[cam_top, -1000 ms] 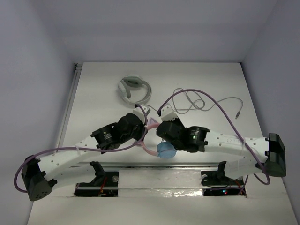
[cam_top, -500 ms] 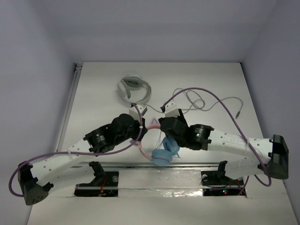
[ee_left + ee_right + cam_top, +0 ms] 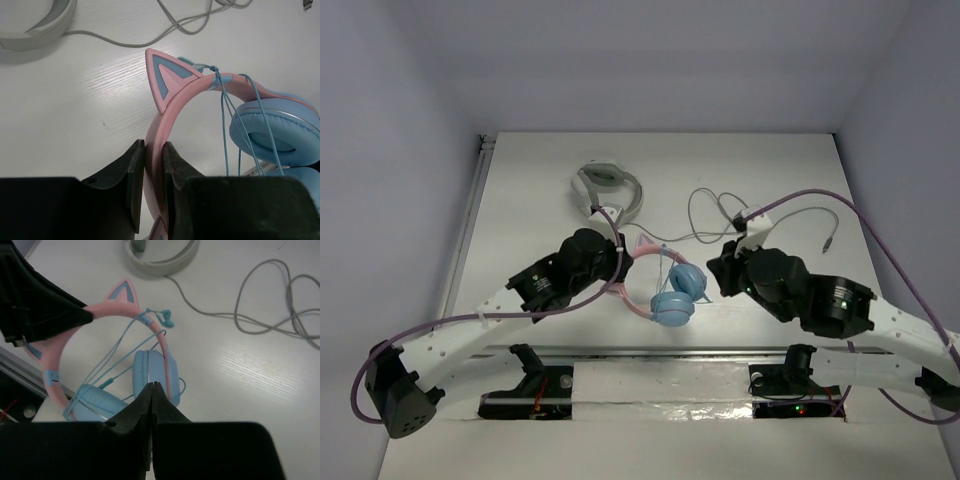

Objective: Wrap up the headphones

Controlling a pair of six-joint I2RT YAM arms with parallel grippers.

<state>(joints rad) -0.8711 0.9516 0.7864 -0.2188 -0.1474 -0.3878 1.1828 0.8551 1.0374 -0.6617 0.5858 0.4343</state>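
One headphones (image 3: 665,290) was held up in the air near table's (image 3: 520,200) near edge, headband clamped in left gripper (image 3: 153,165); right gripper (image 3: 151,386) was closed, fingers touching.

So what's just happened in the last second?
The right gripper, jaws shut, drew back to its own side, away from the headphones; their ear cups shifted slightly. The left gripper still clamps the pink headband, and the grey headset lies where it was.

I get bright, soft, even light from overhead. The white table (image 3: 520,200) carries only faint shadows under the arms (image 3: 470,328), with a mild sheen on its grain in the left wrist view. Up close the left fingers (image 3: 132,185) read black and soft-edged, while the headphones (image 3: 175,95) are sharp.
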